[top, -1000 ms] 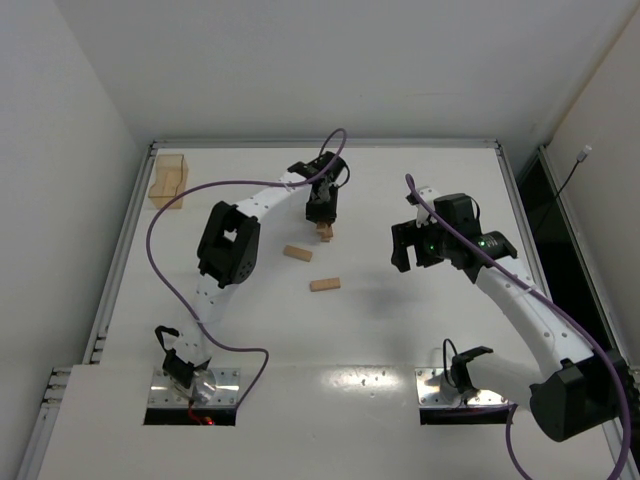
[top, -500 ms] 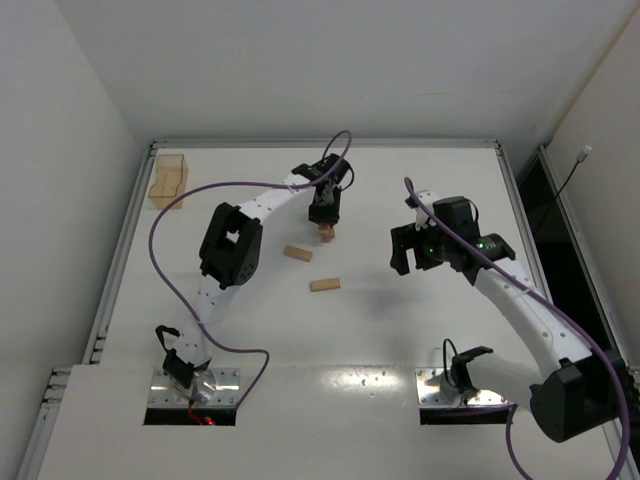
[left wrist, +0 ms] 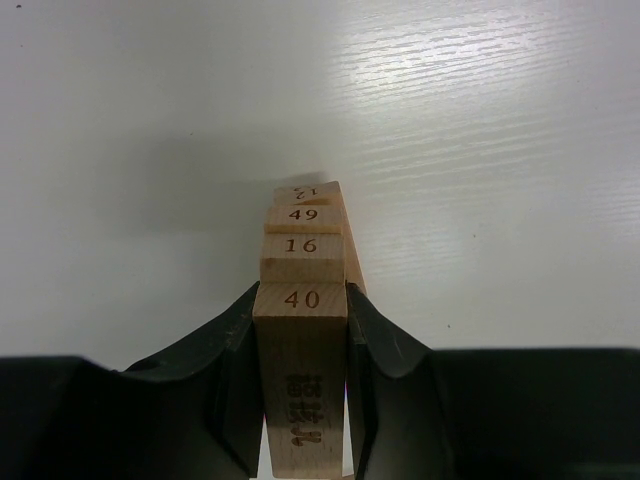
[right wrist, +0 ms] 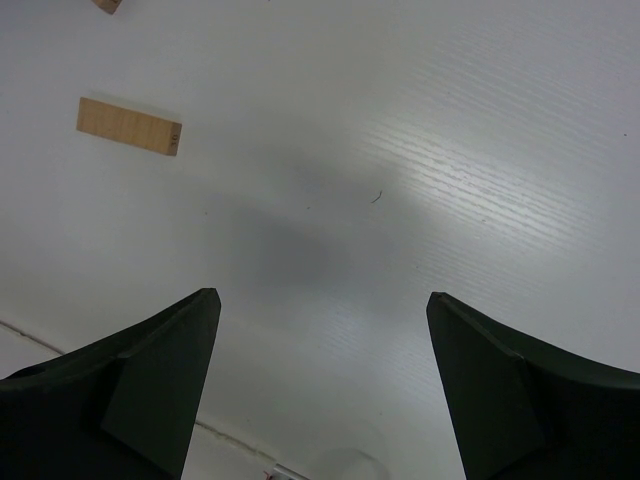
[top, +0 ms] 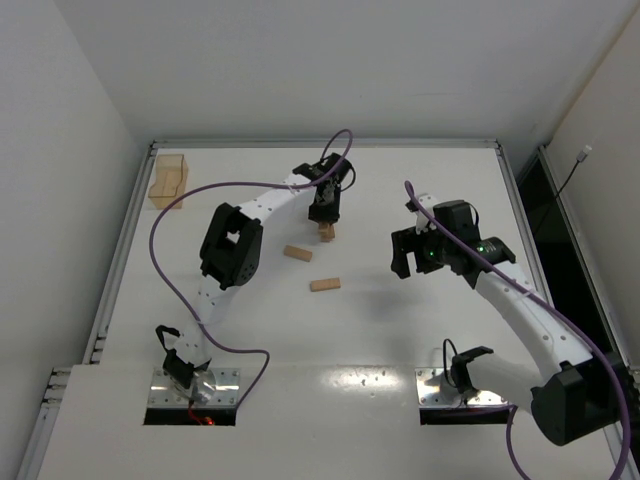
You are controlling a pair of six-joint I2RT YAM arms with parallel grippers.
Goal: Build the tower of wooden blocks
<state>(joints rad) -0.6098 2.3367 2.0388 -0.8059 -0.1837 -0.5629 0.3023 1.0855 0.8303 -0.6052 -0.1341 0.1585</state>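
Now L end effector (left wrist: 300, 322) grips block (left wrist: 300, 385)

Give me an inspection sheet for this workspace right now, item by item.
Surface: white table, nothing spilled.
Job's things: tower with block 40 held at its top; two loose wood blocks lying flat nearby.
Clutter: clear amber box, far left corner.
Grippers: left gripper shut on block 40; right gripper open, empty.
Cables: purple cables looping off both arms.
Surroundings: white walls.
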